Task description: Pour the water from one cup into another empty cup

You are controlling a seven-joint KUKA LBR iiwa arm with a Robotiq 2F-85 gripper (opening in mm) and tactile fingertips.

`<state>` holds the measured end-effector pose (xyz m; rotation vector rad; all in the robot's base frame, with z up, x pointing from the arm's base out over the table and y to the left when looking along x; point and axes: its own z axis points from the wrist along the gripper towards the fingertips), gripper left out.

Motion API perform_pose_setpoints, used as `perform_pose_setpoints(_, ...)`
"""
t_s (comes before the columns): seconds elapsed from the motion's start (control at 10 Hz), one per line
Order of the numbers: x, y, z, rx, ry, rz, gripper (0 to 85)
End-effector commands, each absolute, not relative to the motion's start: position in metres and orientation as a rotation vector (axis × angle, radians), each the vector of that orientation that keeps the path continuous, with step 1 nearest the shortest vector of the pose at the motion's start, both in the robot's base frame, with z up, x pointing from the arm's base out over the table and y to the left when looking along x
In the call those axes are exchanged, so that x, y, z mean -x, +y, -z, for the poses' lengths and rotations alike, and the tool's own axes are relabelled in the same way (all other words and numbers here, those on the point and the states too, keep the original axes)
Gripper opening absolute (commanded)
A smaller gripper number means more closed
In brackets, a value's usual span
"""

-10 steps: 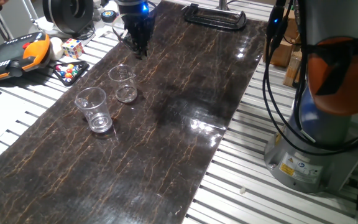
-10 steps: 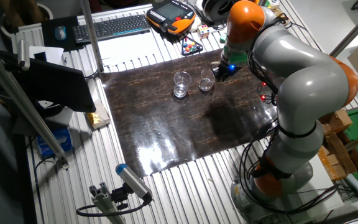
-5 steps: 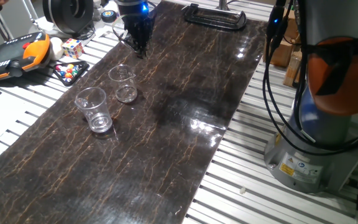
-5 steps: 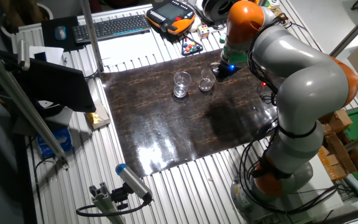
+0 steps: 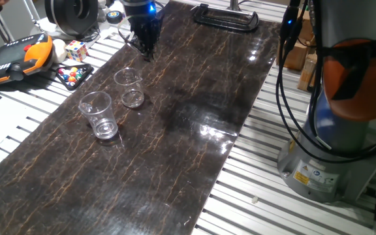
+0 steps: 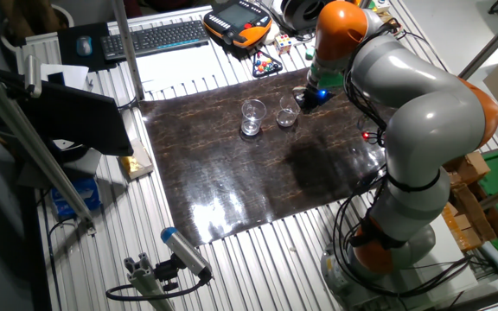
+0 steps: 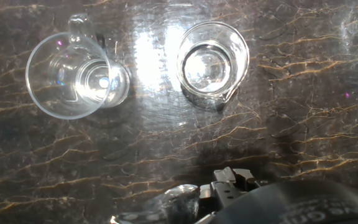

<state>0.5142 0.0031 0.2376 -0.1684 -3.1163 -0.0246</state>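
The taller, wider clear tumbler point(image 5: 98, 115) stands upright on the dark marbled mat point(image 5: 175, 130). It also shows in the other fixed view point(image 6: 252, 117) and at the left of the hand view point(image 7: 70, 76). Any water in it is too faint to make out. The shorter, narrower clear cup point(image 5: 130, 87) stands upright just beyond it, apart from it point(image 6: 288, 111) point(image 7: 212, 59). My gripper point(image 5: 148, 52) point(image 6: 303, 102) hangs over the mat's far end, a short way behind the shorter cup. Its fingers look shut and hold nothing. Only their base shows at the bottom of the hand view.
A black clamp point(image 5: 226, 15) lies at the mat's far end. An orange teach pendant point(image 5: 15, 55), a Rubik's cube point(image 5: 76, 50) and a tray of coloured balls point(image 5: 74, 73) lie left of the mat. The arm's base point(image 5: 331, 150) and cables stand to the right.
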Motion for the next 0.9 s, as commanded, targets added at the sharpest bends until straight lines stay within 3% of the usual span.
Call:
perform_pose_setpoints(0.0,-0.5143,0.0031,-0.2375,0.169,-3.116,0.025,0.7)
perform_pose_setpoints(0.8,-0.5141,0.0063,-0.2363,0.185,-3.114,0.024,0.7)
